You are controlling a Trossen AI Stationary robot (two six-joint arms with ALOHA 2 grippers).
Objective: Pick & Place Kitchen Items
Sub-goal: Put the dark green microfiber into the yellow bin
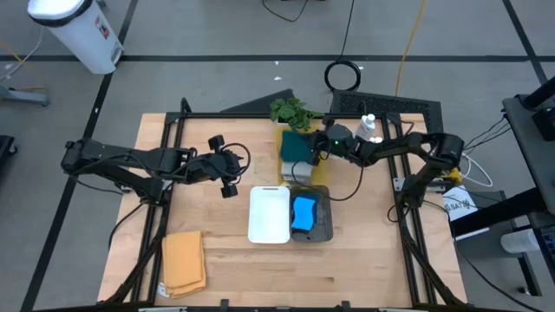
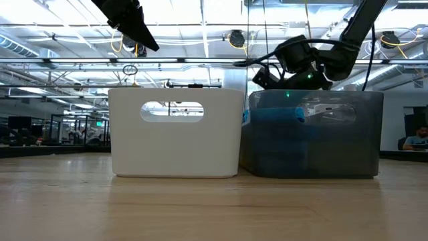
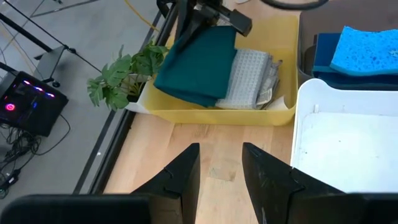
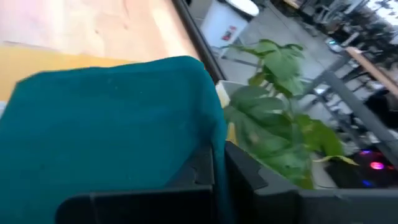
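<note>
Step in hand looks like the placing of the green cloth (image 3: 202, 65). Right gripper (image 4: 217, 163) sits over the yellow tray (image 3: 217, 113) at the tabletop's (image 1: 347, 277) far edge, jaws pressed together pinching the cloth's edge. Grey cloth (image 3: 247, 78) lies beside it in the tray.

Next move, I'd judge: open the jaws, let go of the cloth at the tray.

Left gripper (image 3: 221, 163) hovers near the white bin (image 1: 269, 214), jaws slightly spread, holding nothing.

Only the high view shows the tan cloth (image 1: 184, 262) at the near-left corner and a bottle (image 1: 368, 126); the low view shows only the bin fronts.
</note>
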